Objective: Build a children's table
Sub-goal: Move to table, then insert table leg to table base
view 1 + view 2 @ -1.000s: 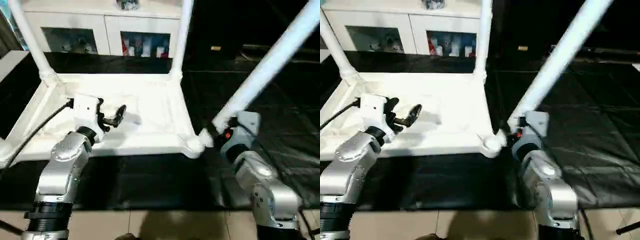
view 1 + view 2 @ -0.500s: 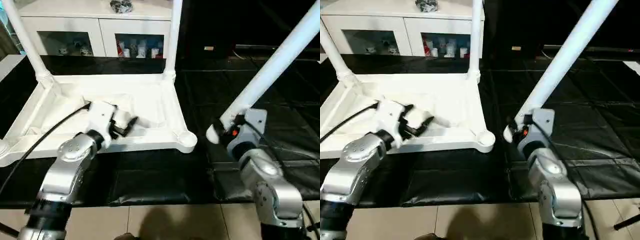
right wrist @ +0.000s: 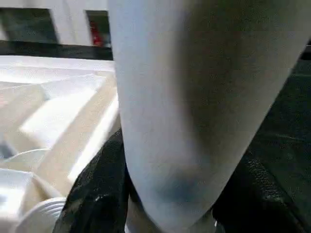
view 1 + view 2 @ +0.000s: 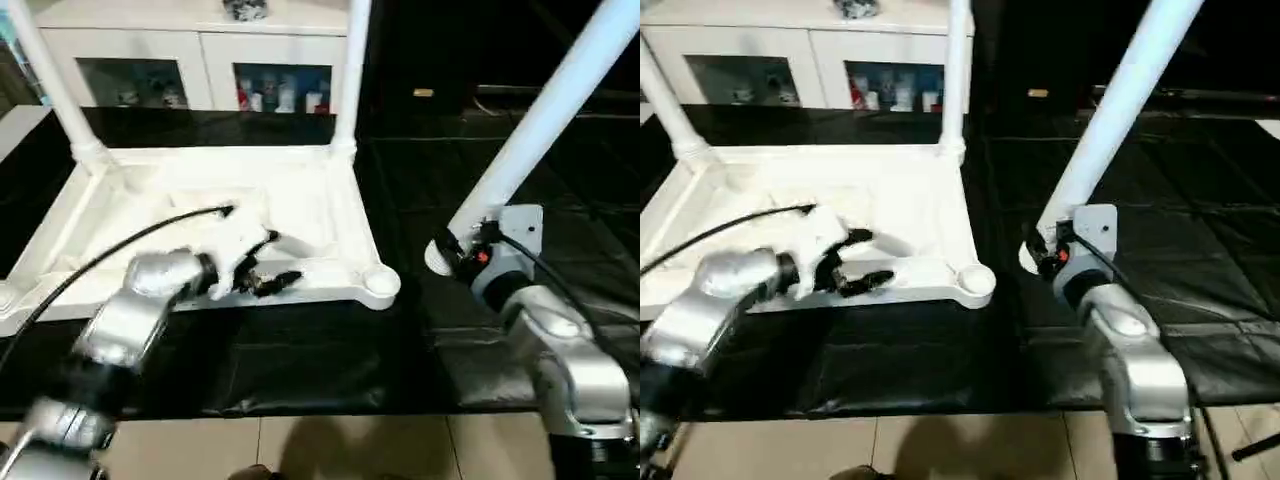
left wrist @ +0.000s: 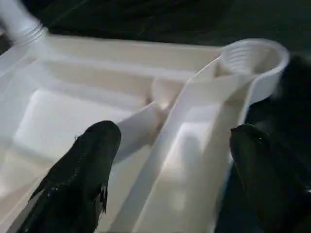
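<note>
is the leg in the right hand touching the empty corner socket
Apart. The left eye view shows black mat between the leg tip and the socket.

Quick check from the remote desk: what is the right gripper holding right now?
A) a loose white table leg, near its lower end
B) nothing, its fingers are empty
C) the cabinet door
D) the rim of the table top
A: the right gripper is closed around the loose white leg, which slants up from it beside the empty corner socket of the table top.
</note>
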